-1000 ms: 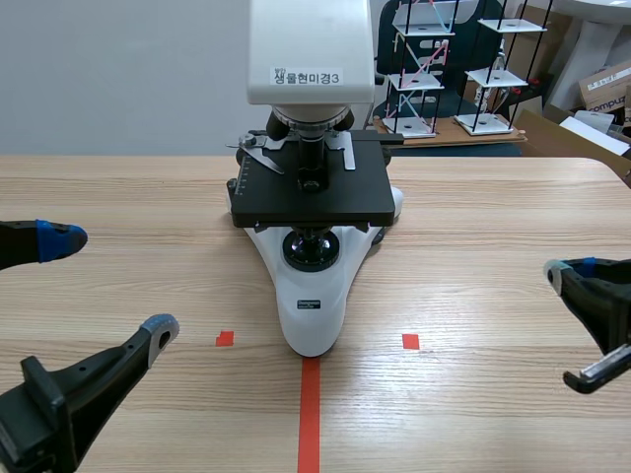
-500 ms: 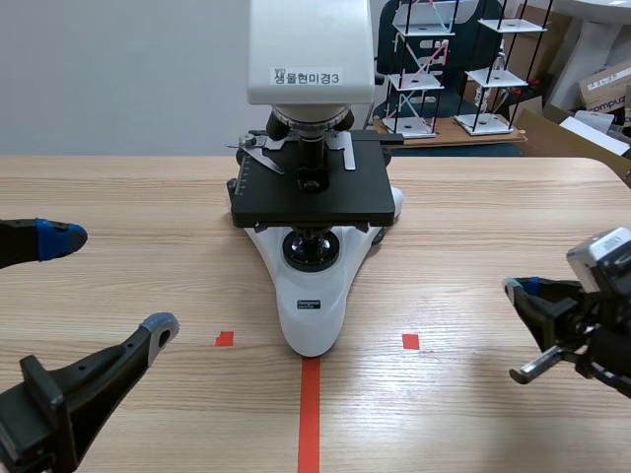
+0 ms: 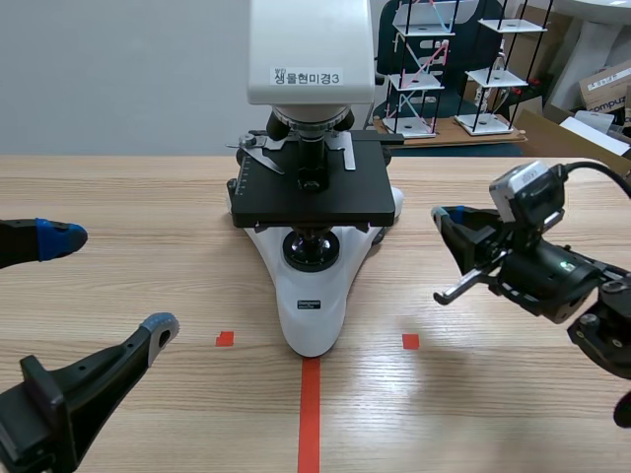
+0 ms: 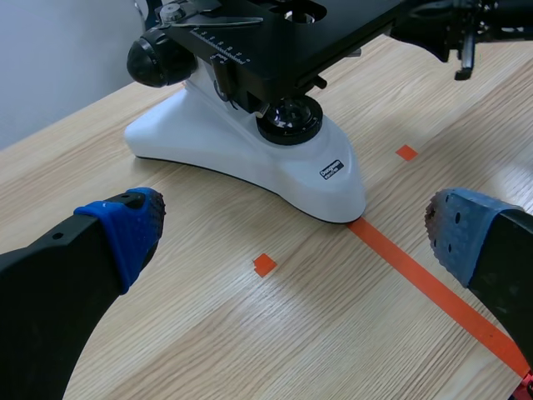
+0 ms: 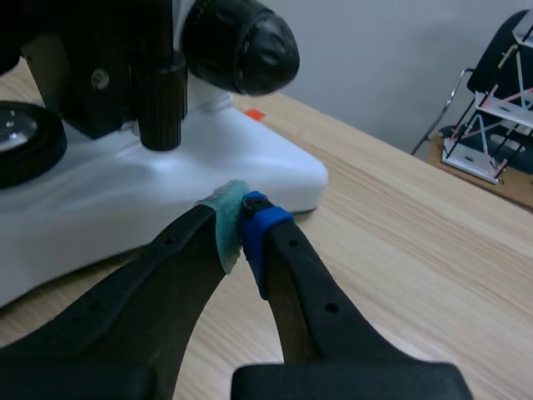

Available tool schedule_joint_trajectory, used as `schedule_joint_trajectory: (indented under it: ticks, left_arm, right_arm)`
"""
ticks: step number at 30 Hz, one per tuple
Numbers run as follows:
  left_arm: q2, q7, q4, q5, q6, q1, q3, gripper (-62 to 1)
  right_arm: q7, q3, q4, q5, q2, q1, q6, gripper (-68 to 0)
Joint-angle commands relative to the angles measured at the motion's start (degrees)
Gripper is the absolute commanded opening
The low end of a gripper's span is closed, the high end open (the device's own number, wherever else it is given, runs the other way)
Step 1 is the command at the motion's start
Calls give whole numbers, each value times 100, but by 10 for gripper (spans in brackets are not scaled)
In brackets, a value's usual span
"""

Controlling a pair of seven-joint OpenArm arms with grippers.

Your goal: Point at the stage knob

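Scene view: the microscope (image 3: 311, 305) stands mid-table, and the right gripper (image 3: 446, 219) has swung in from its right, pads pinched together on nothing. The left gripper (image 3: 108, 284) waits at its left, spread wide and empty. The stage knob (image 5: 160, 98) hangs under the microscope's stage, just ahead of those closed tips, so the point looks nearly made.

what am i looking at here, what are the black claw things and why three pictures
A robot with two black arms works at a wooden table. One picture looks from between the arms; the other two come from a camera on each wrist. A white and black microscope stands on the table. The left gripper is open and empty. The right gripper is shut on nothing, pointing toward the microscope's side, where the stage knob hangs. The red tape is only marking.
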Motion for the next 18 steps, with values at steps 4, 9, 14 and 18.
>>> schedule_joint_trajectory:
  ticks: [4, 9, 14, 18]
  left_arm:
    - [-20, -81, 72, -63, 33, 42, -11, 14]
    - [-20, -79, 72, -63, 33, 42, -11, 14]
    - [-20, -81, 72, -63, 33, 42, -11, 14]
    - [-20, -79, 72, -63, 33, 42, -11, 14]
  right_arm:
    - [122, -136, 103, -48, -26, 212, 70, -673]
    - [120, -162, 103, -98, -101, 234, 83, -673]
    - [120, -162, 103, -118, -127, 232, 81, -673]
    - [118, -162, 103, -118, -136, 234, 81, -673]
